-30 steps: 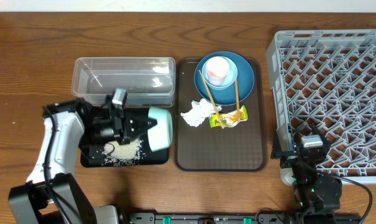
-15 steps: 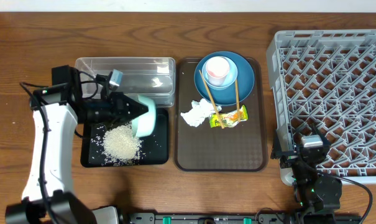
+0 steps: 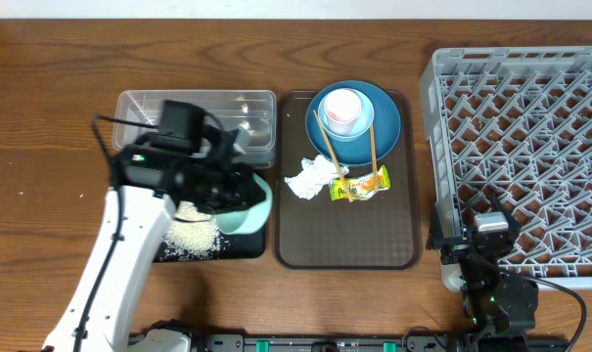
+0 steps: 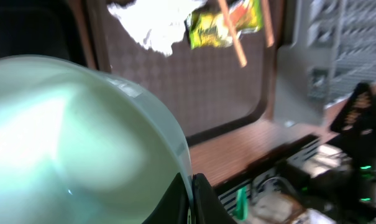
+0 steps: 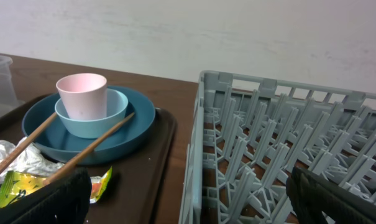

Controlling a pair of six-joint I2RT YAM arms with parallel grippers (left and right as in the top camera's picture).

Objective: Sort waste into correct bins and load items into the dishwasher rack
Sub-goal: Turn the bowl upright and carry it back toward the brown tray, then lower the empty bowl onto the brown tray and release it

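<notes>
Farthest left, the clear tub (image 3: 139, 108) sits where it was, partly covered now by the left arm, which has swung up and across it within the last second. Just below, the black tray (image 3: 239, 246) carries a heap of rice (image 3: 191, 235) that has grown over that second; the grains lie in 1 pile toward the tray's middle. The mint-green bowl (image 3: 249, 203) has shifted from above the pile to the tray's right edge, beside the brown serving tray (image 3: 346, 244). The left gripper (image 4: 191, 194) remains pinched tight on the bowl's rim. Its inside is hidden, so whether every grain is out cannot be told, but the dump looks finished and the bowl seems ready for the rack.

On the serving tray nothing has moved: the napkin (image 3: 313, 178), the snack wrapper (image 3: 364, 183), the 2 chopsticks (image 3: 373, 147), the dark-blue plate (image 3: 384, 122), the light-blue bowl (image 5: 116, 112) and the pink cup (image 3: 341, 108) all await sorting.

At the right, the dishwasher rack (image 3: 525, 147) is unloaded, and the right gripper (image 5: 189, 190) rests beside it, fingers spread wide, holding nothing.
</notes>
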